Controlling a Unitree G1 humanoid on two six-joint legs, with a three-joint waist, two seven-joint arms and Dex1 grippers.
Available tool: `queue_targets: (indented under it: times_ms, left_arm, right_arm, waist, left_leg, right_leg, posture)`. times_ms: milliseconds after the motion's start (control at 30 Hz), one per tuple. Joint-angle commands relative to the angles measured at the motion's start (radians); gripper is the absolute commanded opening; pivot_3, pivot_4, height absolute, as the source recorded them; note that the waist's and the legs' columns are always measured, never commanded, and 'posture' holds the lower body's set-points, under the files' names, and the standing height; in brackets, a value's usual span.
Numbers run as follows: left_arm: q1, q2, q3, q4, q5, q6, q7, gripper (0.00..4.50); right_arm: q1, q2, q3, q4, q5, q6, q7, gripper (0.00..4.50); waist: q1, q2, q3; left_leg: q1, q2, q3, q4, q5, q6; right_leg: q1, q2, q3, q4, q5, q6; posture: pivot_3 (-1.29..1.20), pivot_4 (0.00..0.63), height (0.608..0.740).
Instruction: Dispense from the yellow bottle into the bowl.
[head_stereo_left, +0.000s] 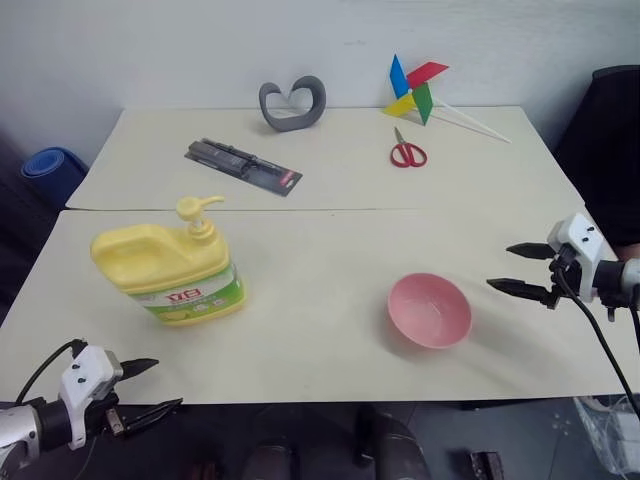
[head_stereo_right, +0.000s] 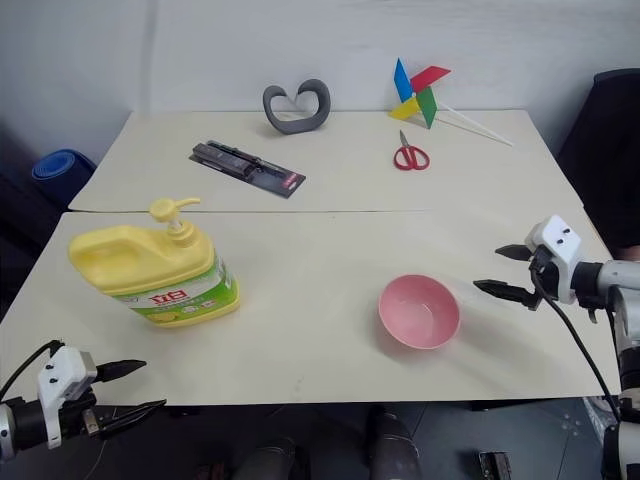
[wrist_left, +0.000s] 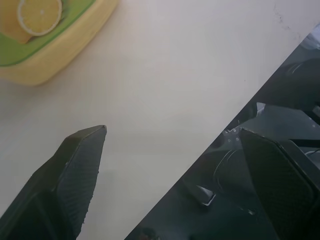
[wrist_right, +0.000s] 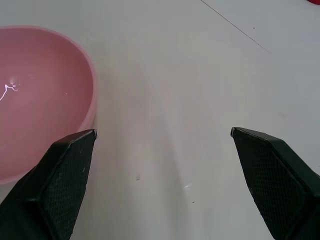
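From my feed the pink bowl (head_stereo_left: 430, 309), smooth round plastic, sits empty on the near right of the cream table (head_stereo_left: 330, 250), while the squat yellow bottle (head_stereo_left: 165, 270) stands upright on the near left, pump on top. Its green-and-white label has red lettering I can't read, plus a lemon slice picture. Left gripper (head_stereo_left: 147, 388) off the near-left edge and right gripper (head_stereo_left: 518, 268) just right of the bowl both have jaws spread wide, holding nothing.

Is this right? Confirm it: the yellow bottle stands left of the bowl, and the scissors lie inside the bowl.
Not quite. The yellow bottle does stand left of the bowl, but the scissors lie on the table's far side, near the pinwheel. The left eye view shows it.
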Motion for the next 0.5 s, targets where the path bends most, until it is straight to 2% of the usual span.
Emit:
queue_targets:
  times_ms: [33,233,400,500]
  left_arm:
    - [-0.006,-0.008,0.011,-0.026,-0.004,-0.005,0.012,4.5]
    - [-0.059,-0.015,0.017,-0.043,-0.034,0.065,0.051,4.5]
    - [-0.072,0.02,0.045,-0.104,-0.175,0.222,0.004,4.5]
    - [-0.098,0.087,0.062,-0.187,-0.267,0.304,-0.054,4.5]
  right_arm:
    - [-0.027,0.0,-0.006,-0.01,0.005,-0.008,0.003,4.49]
    - [-0.057,-0.003,-0.004,0.006,0.006,-0.001,0.006,4.49]
    - [-0.045,-0.02,-0.033,-0.032,0.044,0.063,0.023,4.49]
    - [0.043,-0.051,-0.061,-0.217,0.11,0.176,0.052,4.49]
  waist:
    - [0.0,0.0,0.0]
    - [0.001,0.0,0.0]
    - [0.001,0.0,0.0]
    - [0.008,0.0,0.0]
  left_leg:
    - [0.0,0.0,0.0,0.0,0.0,0.0]
    - [0.0,0.0,0.001,0.002,0.0,0.0]
    - [0.0,0.001,0.001,0.002,0.0,-0.001]
    - [0.0,0.001,0.001,0.003,0.0,-0.001]
  right_leg:
    - [0.0,0.0,0.0,0.0,0.0,0.0]
    - [0.0,0.0,0.001,0.001,0.001,-0.001]
    - [0.0,0.001,0.001,0.001,0.001,-0.001]
    - [0.0,0.001,0.0,0.001,0.001,-0.001]
  posture:
    - [0.0,0.15,0.74]
    - [0.0,0.15,0.74]
    - [0.0,0.15,0.74]
    - [0.0,0.15,0.74]
